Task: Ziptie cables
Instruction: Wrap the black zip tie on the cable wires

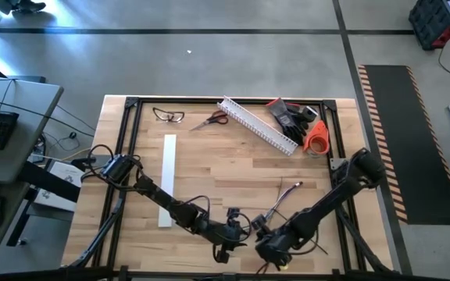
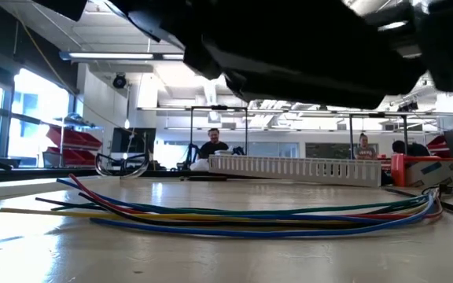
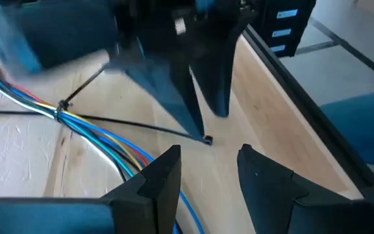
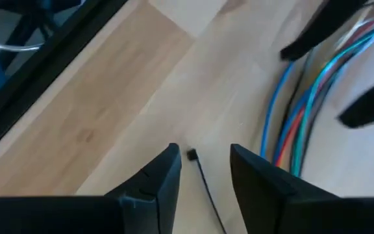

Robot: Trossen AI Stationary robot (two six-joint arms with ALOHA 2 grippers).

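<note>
Your right gripper [image 4: 203, 170] straddles the ziptie [image 4: 203, 177], jaws apart; left gripper [image 3: 210, 170] open; cables [image 3: 102, 136] partly hidden.

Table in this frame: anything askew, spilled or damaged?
Nothing looks damaged or spilled. The cables lie bundled with a ziptie around them, its long tail lying flat on the wood. Both claws, left and right, stand open near it.
</note>
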